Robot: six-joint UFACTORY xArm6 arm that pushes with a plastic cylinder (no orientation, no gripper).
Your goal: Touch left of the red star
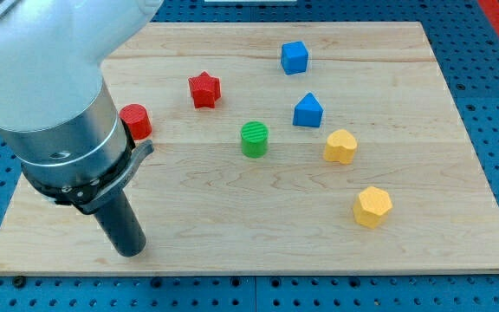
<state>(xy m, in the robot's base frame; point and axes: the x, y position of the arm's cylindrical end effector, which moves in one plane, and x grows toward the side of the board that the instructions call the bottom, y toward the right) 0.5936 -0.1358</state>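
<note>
The red star (204, 89) sits on the wooden board (232, 199) in the upper middle-left. My tip (129, 251) is at the board's lower left, well below and to the left of the star. A red cylinder (136, 120) stands left of the star, partly hidden behind the arm's body. My tip touches no block.
A blue cube (294, 57) is near the view's top. A blue triangular block (307, 111) and a green cylinder (254, 139) sit mid-board. A yellow heart (340, 146) and a yellow hexagon (372, 207) lie to the right. The arm's large body (42, 78) covers the upper left.
</note>
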